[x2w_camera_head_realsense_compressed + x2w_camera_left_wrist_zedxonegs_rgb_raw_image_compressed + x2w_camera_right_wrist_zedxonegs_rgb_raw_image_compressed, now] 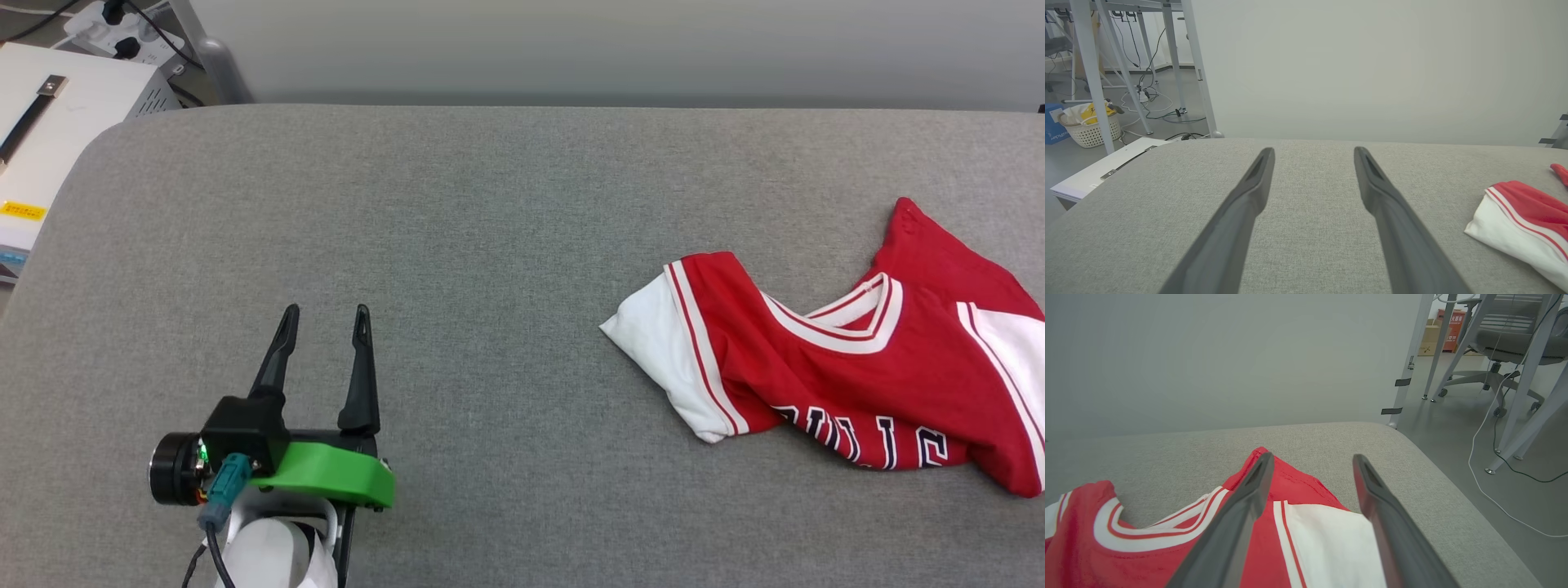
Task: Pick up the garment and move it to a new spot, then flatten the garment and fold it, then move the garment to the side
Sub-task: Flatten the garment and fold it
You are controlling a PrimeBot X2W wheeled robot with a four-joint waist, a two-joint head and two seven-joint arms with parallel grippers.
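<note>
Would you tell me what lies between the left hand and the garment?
Bare grey surface separates the left hand from the garment, in the head view.

Grey fabric-covered table [490,204], crumpled red-and-white garment [833,384] on its right side

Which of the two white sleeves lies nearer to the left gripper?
The sleeve at the garment's left end, pointing toward the left gripper. The other sleeve lies at the right end, by the open right gripper.

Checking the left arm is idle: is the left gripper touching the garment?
Apart. The head view shows grey surface between the left gripper and the garment.
</note>
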